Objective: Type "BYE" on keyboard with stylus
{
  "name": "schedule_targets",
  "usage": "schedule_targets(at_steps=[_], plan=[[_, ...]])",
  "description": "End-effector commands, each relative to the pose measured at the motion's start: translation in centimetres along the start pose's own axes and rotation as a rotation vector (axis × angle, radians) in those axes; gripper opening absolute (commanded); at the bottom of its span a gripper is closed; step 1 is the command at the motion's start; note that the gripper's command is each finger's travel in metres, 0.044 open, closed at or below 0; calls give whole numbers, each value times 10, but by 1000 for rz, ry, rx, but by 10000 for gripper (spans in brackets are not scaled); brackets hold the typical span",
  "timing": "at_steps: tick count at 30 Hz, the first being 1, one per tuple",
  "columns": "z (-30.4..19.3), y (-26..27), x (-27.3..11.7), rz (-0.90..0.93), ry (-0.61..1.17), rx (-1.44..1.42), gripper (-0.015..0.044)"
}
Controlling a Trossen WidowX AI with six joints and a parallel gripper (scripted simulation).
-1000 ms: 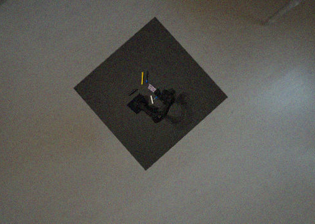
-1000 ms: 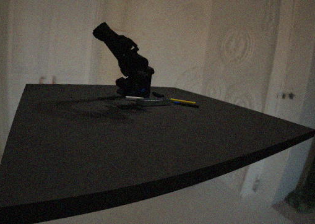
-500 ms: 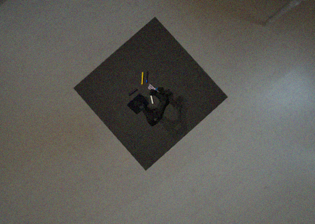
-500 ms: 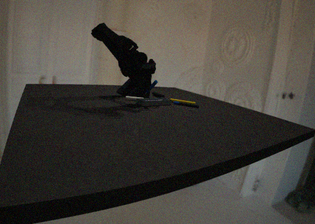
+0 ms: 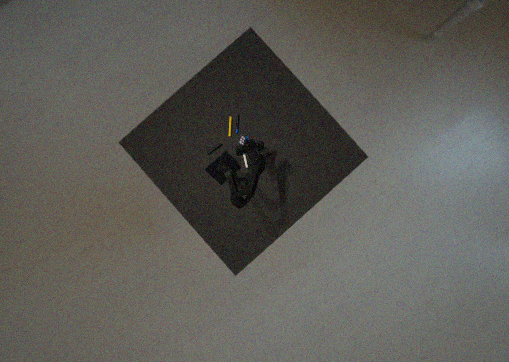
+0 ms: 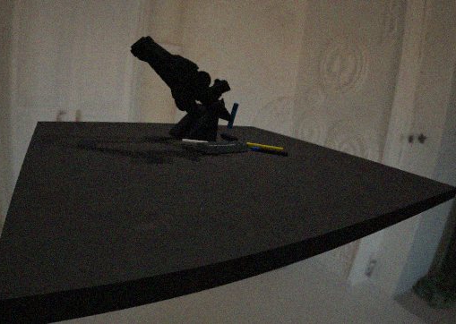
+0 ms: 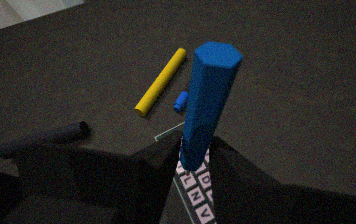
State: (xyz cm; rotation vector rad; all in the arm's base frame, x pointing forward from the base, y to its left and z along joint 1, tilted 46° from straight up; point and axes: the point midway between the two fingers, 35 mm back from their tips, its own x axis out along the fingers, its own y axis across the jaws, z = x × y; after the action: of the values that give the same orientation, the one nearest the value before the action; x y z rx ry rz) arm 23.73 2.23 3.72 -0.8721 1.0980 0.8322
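Note:
The blue stylus (image 5: 246,138) (image 6: 234,115) (image 7: 210,100) is roughly upright with a slight tilt. My gripper (image 6: 229,118) (image 7: 196,140) is shut on it, and its upper part sticks out above the fingers. In the exterior view the stylus is above the keyboard (image 5: 242,140) (image 6: 224,149) (image 7: 195,194), with a gap below it. In the wrist view its lower end overlaps keys just beyond the L key. The L, N, V and D keys show between the fingers. The fingers hide most other keys, B, Y and E among them. The stylus's writing tip cannot be made out.
A yellow stick (image 5: 230,126) (image 6: 264,146) (image 7: 161,84) and a dark pen with a blue end (image 5: 238,122) lie beyond the keyboard. A white stick (image 5: 245,160) (image 6: 194,140) lies on its near side. A dark rod (image 5: 215,149) (image 7: 50,139) lies to the left.

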Motion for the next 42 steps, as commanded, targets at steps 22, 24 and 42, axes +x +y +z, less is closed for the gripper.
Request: schedule_targets(at_steps=[22,24,42], plan=[[-13,4,24,-42,-117,-225,0],[-14,4,24,-42,-117,-225,0],[-14,5,25,-42,-117,-225,81]])
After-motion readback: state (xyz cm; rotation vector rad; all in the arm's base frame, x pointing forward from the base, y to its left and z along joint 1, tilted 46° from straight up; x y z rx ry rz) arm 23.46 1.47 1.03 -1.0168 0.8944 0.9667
